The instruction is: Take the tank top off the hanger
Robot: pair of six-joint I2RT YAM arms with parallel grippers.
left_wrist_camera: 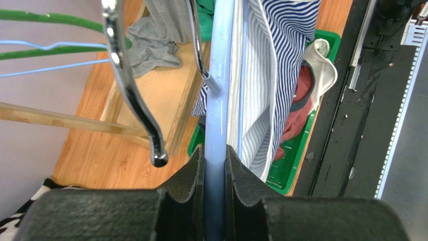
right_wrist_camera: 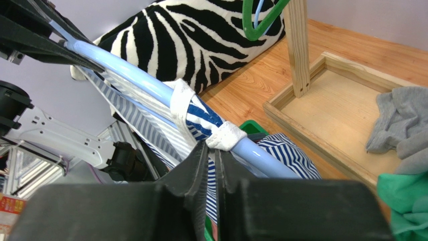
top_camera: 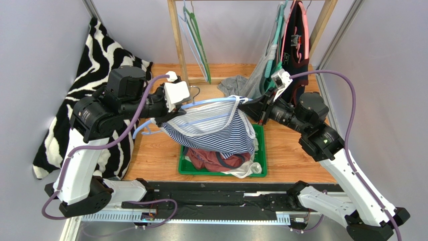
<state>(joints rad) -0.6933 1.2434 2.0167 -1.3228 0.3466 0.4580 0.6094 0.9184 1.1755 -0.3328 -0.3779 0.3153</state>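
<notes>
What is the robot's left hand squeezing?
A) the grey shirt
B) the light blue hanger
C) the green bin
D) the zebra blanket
B: in the left wrist view, the left gripper has its fingers pressed against both sides of the light blue hanger, which carries the striped tank top.

A robotics lab cell: plain grey walls (top_camera: 40, 40), aluminium frame posts (top_camera: 345, 27), wooden tabletop (top_camera: 150, 155) carrying a small clothes rack (top_camera: 177, 35).
</notes>
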